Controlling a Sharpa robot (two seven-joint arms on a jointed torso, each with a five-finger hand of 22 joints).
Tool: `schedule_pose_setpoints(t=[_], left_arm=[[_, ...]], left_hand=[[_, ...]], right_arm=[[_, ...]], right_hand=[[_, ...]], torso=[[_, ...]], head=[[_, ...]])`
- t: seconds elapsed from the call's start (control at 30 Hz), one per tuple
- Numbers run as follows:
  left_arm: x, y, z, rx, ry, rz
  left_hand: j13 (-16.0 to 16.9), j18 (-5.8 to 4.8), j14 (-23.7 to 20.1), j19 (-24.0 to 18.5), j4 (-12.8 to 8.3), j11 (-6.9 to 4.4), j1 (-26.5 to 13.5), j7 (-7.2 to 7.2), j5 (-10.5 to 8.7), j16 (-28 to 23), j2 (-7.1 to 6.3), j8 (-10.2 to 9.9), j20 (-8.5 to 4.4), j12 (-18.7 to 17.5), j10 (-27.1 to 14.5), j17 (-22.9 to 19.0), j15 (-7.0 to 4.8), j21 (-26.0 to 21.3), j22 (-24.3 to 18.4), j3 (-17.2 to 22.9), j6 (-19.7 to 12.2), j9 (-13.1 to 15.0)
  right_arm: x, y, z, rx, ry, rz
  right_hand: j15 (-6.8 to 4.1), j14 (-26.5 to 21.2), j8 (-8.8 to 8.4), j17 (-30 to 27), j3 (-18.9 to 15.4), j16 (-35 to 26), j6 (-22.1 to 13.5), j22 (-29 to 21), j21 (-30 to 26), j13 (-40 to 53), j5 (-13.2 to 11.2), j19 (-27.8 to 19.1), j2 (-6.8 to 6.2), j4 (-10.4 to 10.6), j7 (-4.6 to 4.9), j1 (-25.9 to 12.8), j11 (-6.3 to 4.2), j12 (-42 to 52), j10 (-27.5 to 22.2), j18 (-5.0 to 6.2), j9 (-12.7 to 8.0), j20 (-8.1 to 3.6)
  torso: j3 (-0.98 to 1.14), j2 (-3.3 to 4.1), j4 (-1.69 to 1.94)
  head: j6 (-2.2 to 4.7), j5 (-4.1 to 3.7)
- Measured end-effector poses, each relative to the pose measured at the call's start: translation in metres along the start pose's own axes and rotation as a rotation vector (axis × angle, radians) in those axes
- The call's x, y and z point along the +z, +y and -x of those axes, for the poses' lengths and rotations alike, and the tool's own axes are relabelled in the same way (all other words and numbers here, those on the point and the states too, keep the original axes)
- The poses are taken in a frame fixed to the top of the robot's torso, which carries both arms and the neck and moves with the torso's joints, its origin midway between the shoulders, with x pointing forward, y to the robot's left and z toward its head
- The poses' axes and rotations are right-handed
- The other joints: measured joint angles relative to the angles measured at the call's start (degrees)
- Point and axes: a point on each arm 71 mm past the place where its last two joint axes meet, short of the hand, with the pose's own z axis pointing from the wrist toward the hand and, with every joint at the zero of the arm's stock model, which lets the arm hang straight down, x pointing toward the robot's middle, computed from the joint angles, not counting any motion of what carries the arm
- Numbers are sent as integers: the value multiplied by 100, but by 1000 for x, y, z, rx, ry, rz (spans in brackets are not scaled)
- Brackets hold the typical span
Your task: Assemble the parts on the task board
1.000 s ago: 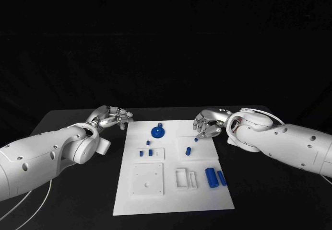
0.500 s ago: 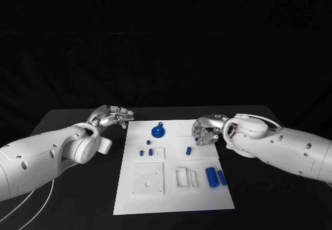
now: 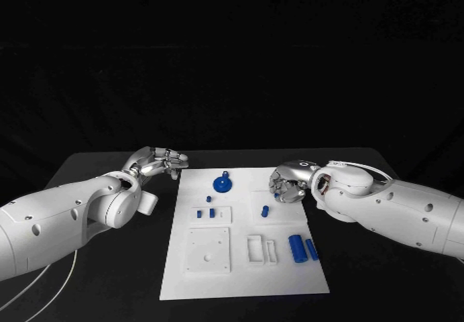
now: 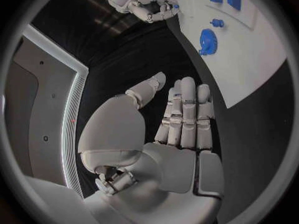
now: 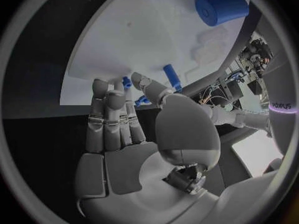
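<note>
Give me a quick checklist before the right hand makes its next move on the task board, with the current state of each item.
1. Right hand over the far right part of the task board: ok.
2. Right hand holding a part: cannot tell; a small blue piece shows at its fingertips, but no clear grip.
3. Left hand clear of the board, over the black table beside its far left corner: ok.
4. Left hand holds nothing, fingers loosely extended: ok.
5. Blue gear lies untouched on the board: ok.
6. Two blue cylinders lie side by side near the right edge: ok.
</note>
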Motion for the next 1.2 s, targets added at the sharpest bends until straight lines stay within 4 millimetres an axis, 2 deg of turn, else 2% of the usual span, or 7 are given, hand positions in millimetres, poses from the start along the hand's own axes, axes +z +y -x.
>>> schedule_pose_setpoints(t=[0.13,0.43,0.53,0.6,0.83,1.2], left_arm=[[0,0,0,0,-1,0],[0,1,2,-2,-5,2],[0,1,2,-5,-6,3],[0,1,2,-5,-7,4],[0,1,4,-7,-11,5],[1,2,7,-10,-21,8]], left_hand=[[7,-26,53,4,0,0,0,0,0,0,0,0,-3,0,0,20,-12,0,9,0,0,0],[13,-14,56,35,-16,-20,0,21,0,0,0,0,-32,0,-20,33,-15,0,16,-16,-21,-1],[13,-11,56,35,-16,-20,0,21,0,0,0,0,-32,0,-20,35,-15,0,16,-16,-21,-1],[12,-1,78,48,-16,-20,0,21,0,0,0,0,-19,0,-20,38,-13,0,19,-16,-21,-1],[17,21,95,56,-16,-21,0,21,0,0,0,0,-11,0,-19,43,-14,0,22,-16,-21,4],[16,22,95,67,-16,-22,0,21,0,0,0,0,-21,0,-18,50,-13,0,26,-16,-21,3]], right_arm=[[0,1,0,-13,0,-1],[1,5,-2,-50,-11,-4],[1,6,-2,-63,-17,-7],[1,7,-3,-72,-22,-9],[1,8,-4,-91,-36,-13],[1,9,-5,-103,-55,-13]], right_hand=[[-33,5,30,-7,240,49,106,0,60,72,-133,1,23,-6,-31,23,-36,-1,85,0,16,-1],[-70,16,79,-28,562,126,292,0,164,257,-161,20,6,-26,-106,99,-26,9,175,-6,51,-1],[-88,35,92,-31,568,126,304,-1,177,282,-178,20,6,-20,-104,99,-18,25,186,-34,75,-1],[-89,36,96,-31,628,155,333,-1,195,295,-200,31,-32,-21,-133,137,-50,24,239,-28,86,-11],[-91,38,97,-48,748,205,395,-1,262,398,-288,43,-33,-20,-154,137,-92,23,301,-5,91,-22],[-99,46,97,-70,853,247,426,-1,313,492,-466,42,-55,-20,-145,159,-112,21,338,-2,115,-21]], torso=[[0,-2,-2],[0,-2,-3],[0,-2,-2],[-1,-2,-2],[-3,-2,-2],[-3,-4,1]], head=[[-12,3],[-31,7],[-36,3],[-37,3],[-41,3],[-32,-26]])
